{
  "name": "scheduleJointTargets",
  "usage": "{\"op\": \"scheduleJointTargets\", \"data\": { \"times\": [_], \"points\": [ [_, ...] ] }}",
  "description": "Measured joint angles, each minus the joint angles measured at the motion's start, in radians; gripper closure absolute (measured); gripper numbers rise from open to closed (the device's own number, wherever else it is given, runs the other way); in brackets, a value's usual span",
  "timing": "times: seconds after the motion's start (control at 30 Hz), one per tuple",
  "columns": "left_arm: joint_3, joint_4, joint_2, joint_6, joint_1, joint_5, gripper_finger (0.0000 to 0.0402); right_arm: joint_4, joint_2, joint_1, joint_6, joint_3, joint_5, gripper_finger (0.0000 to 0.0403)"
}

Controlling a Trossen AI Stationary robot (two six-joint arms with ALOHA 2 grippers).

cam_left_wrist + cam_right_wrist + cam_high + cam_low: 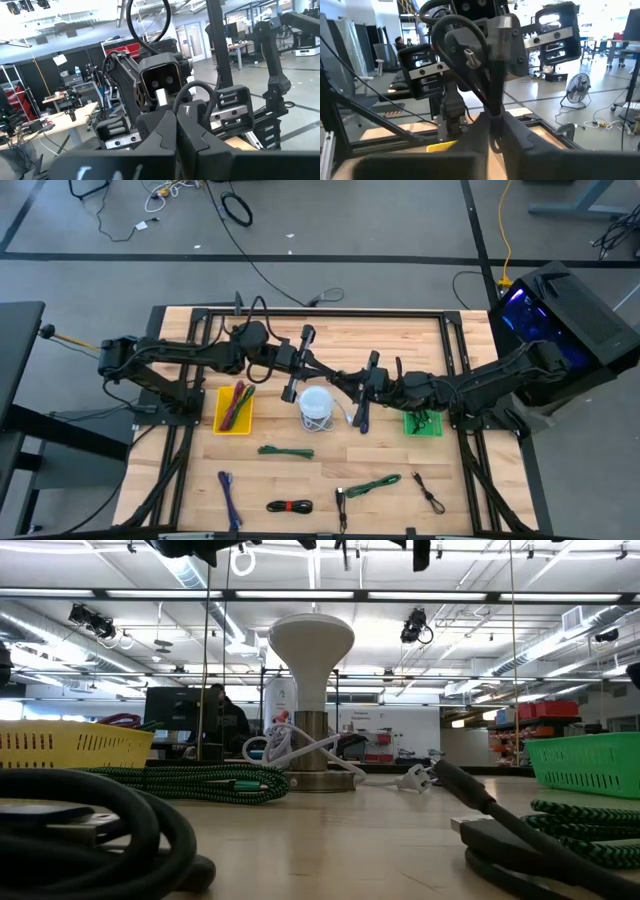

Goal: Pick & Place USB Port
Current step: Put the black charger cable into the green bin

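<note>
Wooden tabletop [330,480], cables scattered along its near edge, and both arms meet above the middle. Left gripper [297,365] pinched together on a black cable [462,47]; right gripper [366,387] clamped on its hanging end, likely steadying the plug high above the table.

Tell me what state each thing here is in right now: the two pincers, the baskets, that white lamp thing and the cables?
Left pincer: shut, raised above the table.
Right pincer: shut on a dark cable, lifted.
Yellow basket: holds cables.
Green basket: holds a dark cable.
White lamp-shaped stand: upright, white cord around its base.
Loose cables: lying flat on the table.
</note>
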Motion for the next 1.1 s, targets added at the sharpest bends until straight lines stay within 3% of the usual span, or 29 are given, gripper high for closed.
{"op": "scheduleJointTargets", "data": {
  "times": [0.43,0.6,0.83,1.1],
  "points": [
    [0.001,0.002,-0.013,0.037,0.0,-0.021,0.0352,-0.041,-0.006,0.018,0.028,0.0,0.023,0.0398],
    [0.001,-0.078,-0.069,0.054,0.015,-0.04,0.0326,-0.257,-0.075,0.075,0.131,0.0,0.133,0.0399],
    [0.001,-0.436,-0.224,0.106,0.06,-0.112,0.0302,-0.802,-0.205,0.21,0.59,0.0,0.357,0.0399],
    [0.001,-0.757,-0.338,0.118,0.071,-0.233,0.0301,-1.348,-0.221,0.35,1.301,0.0,0.408,0.0399]
  ]
}}
